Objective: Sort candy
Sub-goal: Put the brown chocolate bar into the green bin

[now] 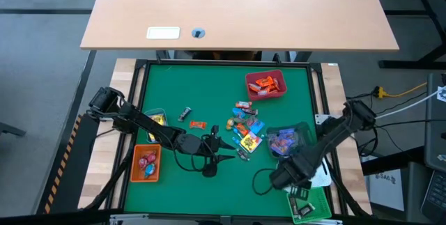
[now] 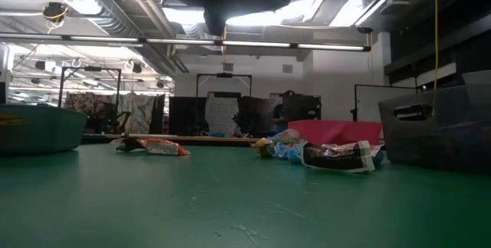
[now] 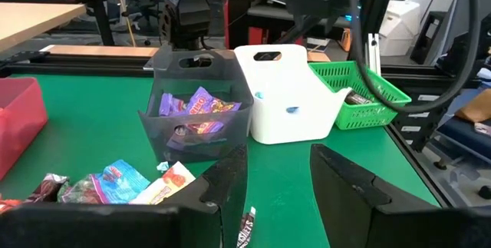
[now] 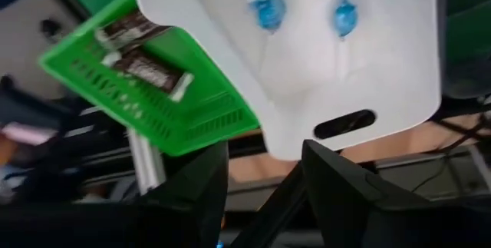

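Note:
The candy (image 1: 245,131) lies as a loose heap of small wrapped sweets in the middle of the green mat, also seen in the left wrist view (image 3: 115,183). My left gripper (image 3: 280,194) hovers open just left of the heap (image 1: 226,157), nothing between its fingers. One dark sweet (image 3: 245,229) lies on the mat below it. My right gripper (image 4: 265,179) stands open above the white bin (image 4: 307,56), at the mat's near right (image 1: 279,180). Two blue sweets (image 4: 268,10) lie in the white bin. Dark brown sweets (image 4: 146,67) lie in the green bin (image 4: 176,117).
A clear grey bin (image 3: 196,110) with purple sweets stands beside the white bin (image 3: 288,94). A red bin (image 1: 266,86) sits at the far right of the mat. An orange bin (image 1: 146,164) and a clear bin (image 1: 155,119) stand at the left. A wooden table (image 1: 237,9) lies beyond the far edge.

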`<move>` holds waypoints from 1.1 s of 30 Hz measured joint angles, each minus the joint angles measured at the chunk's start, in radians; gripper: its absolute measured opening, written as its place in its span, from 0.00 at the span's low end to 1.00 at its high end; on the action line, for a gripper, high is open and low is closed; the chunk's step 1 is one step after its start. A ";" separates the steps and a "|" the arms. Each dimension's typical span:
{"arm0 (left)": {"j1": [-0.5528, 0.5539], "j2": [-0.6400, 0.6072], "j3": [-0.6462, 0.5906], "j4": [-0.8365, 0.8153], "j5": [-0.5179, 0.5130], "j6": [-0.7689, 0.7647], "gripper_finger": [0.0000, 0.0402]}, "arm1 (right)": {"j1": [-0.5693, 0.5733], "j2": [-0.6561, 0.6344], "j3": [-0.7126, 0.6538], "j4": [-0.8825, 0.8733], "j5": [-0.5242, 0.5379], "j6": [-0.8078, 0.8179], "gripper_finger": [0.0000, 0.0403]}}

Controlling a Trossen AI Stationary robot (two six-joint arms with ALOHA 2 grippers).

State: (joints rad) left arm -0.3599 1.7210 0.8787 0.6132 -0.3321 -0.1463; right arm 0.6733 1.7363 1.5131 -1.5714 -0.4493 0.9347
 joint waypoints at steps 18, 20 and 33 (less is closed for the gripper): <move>0.000 0.000 0.000 0.000 0.000 0.000 0.33 | -0.052 -0.034 -0.002 0.303 0.304 -0.122 0.41; 0.000 0.000 0.000 0.000 0.000 0.000 0.33 | -0.052 -0.034 -0.002 0.404 0.416 -0.160 0.41; 0.000 -0.001 0.000 0.000 0.000 0.000 0.33 | -0.100 0.064 -0.003 0.571 0.716 -0.350 0.41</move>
State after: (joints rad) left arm -0.3599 1.7203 0.8787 0.6132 -0.3321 -0.1463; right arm 0.5729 1.8004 1.5101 -1.0005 0.2668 0.5849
